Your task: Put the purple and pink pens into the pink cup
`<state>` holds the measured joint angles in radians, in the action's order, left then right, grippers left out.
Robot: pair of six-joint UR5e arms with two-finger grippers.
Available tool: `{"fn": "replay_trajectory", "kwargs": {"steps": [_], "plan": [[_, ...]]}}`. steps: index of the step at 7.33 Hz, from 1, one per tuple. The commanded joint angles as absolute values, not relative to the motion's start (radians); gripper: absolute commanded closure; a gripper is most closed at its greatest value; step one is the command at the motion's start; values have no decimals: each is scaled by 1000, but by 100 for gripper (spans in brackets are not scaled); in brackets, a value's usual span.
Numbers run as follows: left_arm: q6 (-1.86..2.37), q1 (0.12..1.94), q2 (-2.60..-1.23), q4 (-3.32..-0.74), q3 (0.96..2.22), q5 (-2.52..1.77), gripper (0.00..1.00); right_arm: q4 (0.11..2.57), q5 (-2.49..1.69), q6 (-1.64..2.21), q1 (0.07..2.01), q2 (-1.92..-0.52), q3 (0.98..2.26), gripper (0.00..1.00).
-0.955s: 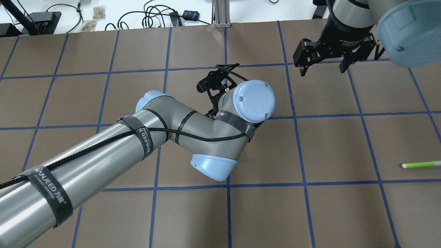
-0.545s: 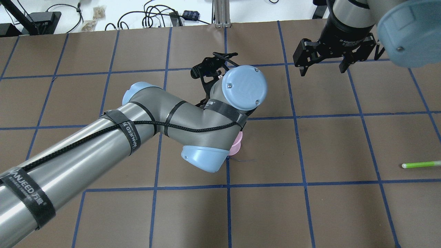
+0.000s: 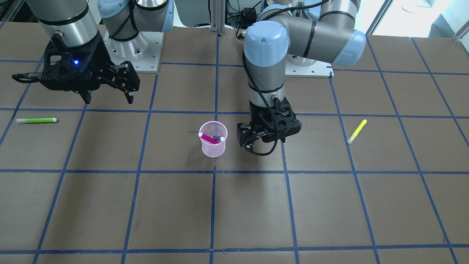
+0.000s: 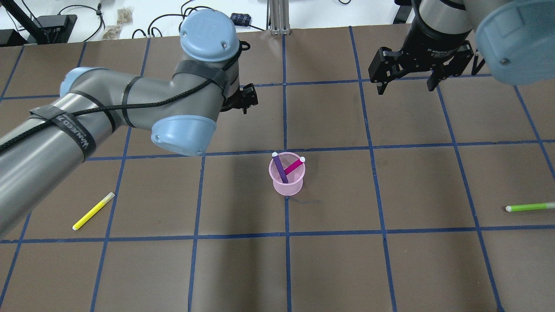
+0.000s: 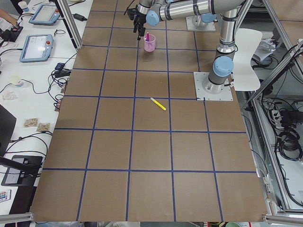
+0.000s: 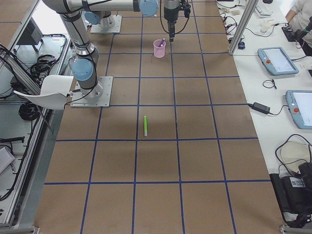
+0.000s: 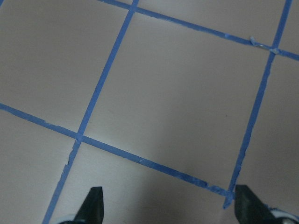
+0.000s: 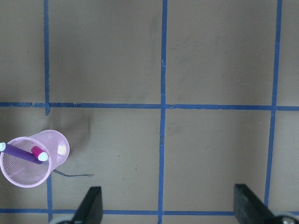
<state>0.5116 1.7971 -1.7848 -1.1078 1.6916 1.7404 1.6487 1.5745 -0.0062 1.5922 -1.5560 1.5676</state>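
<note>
The purple and pink pens were judged already lodged, so the step in hand was taken to be the clearing of the arms from the work area; for this to be done well, any travel of the left gripper (image 7: 170, 207) was to be routed high and away from the cup, since a light mesh cup was judged easy to tip by a brush against a protruding cap. Nearest the robot's side of the table (image 4: 329, 268), a yellow pen (image 4: 93, 211) on the robot's left and a green pen (image 4: 529, 207) on its right were seen lying flat, each well apart from the cup; neither belonged to the task, and neither was to be picked up. Further out, at mid-table, the pink cup (image 4: 286, 184) was found standing upright; in it the purple pen (image 4: 279, 169) and the pink pen (image 4: 294, 165) were seen crossed, each leaned on the rim with its white cap above it; nothing else could be made out inside. Beyond the cup, the left gripper was hung over bare table, its fingers spread wide with nothing between them; farthest, the right gripper (image 4: 407, 82) was held above the table, likewise spread wide and empty.
</note>
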Motion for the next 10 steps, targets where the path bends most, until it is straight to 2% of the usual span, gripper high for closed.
{"fn": "replay_trajectory", "kwargs": {"steps": [1, 3, 8, 10], "plan": [[314, 1598, -1734, -1363, 1567, 1566, 0, 1649, 1574, -8, 1592, -1555, 1566, 0], [84, 1502, -1680, -1480, 1563, 1566, 0, 1649, 1575, -6, 1594, -1555, 1568, 0], [-164, 1494, -1560, -1503, 1658, 1582, 0, 1647, 1575, -8, 1594, -1555, 1568, 0], [-164, 1493, -1539, -1543, 1655, 1582, 0, 1647, 1575, -8, 1594, -1555, 1569, 0]]}}
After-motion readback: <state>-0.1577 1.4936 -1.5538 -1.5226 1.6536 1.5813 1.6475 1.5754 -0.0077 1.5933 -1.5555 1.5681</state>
